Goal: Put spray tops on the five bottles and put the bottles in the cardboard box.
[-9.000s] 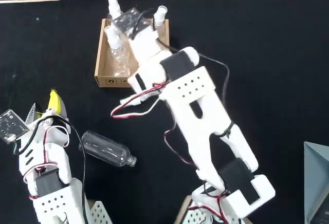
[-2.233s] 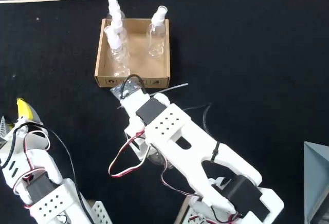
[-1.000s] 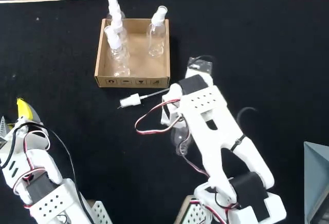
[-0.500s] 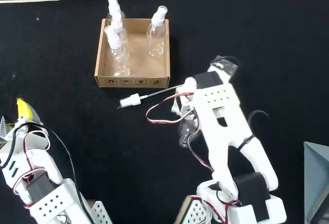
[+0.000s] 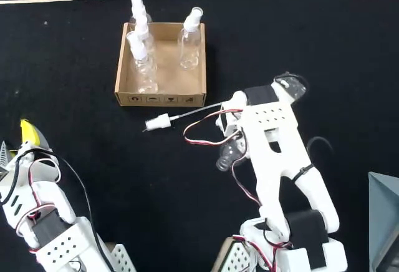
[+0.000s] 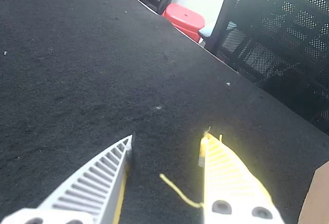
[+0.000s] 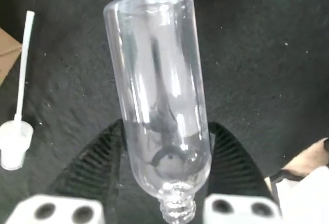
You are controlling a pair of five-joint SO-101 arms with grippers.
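A cardboard box (image 5: pixel 189 90) stands at the back of the black table and holds several clear bottles (image 5: pixel 189 42) with white spray tops. A loose spray top (image 5: pixel 158 122) lies just in front of the box, its thin tube pointing right. My right gripper (image 5: pixel 234 149) hangs to the right of it, shut on a clear bottle with no top (image 5: pixel 225 158). In the right wrist view that bottle (image 7: pixel 159 90) sits between the black fingers (image 7: pixel 97 167), neck toward the camera, with the spray top (image 7: pixel 13 144) beside it. My left gripper (image 6: pixel 164 152) is open, low over bare table.
The left arm (image 5: pixel 37 203) is at the front left corner. A grey object (image 5: pixel 383 213) sits at the right edge. Wires (image 5: pixel 202 138) loop off the right arm. Open black table lies between the two arms and right of the box.
The right arm, with the bottle in its gripper, has swung from the front of the box to the right. The spray top has stayed put, and the left arm has moved left and a little to the front.
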